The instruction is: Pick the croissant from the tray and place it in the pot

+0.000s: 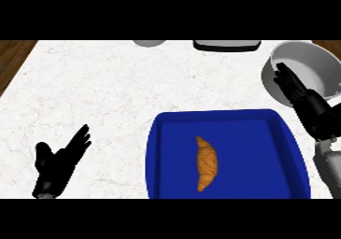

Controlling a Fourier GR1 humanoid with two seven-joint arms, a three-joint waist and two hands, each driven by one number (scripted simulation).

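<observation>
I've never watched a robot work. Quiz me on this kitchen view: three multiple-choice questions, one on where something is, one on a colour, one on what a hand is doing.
1. Where does the croissant lie?
A. in the pot
B. on the tray
C. on the bare counter

2. What colour is the tray?
A. blue
B. red
C. green

3. How is the right hand?
A. curled round the croissant
B. open, fingers straight, over the pot's near rim
C. flat on the tray

Answers:
1. B, the croissant rests in the middle of the tray, untouched.
2. A, the tray's rim and floor are deep blue.
3. B, its straight fingers lie across the edge of the grey pot and hold nothing; the left hand hovers open above the counter, far left.
</observation>
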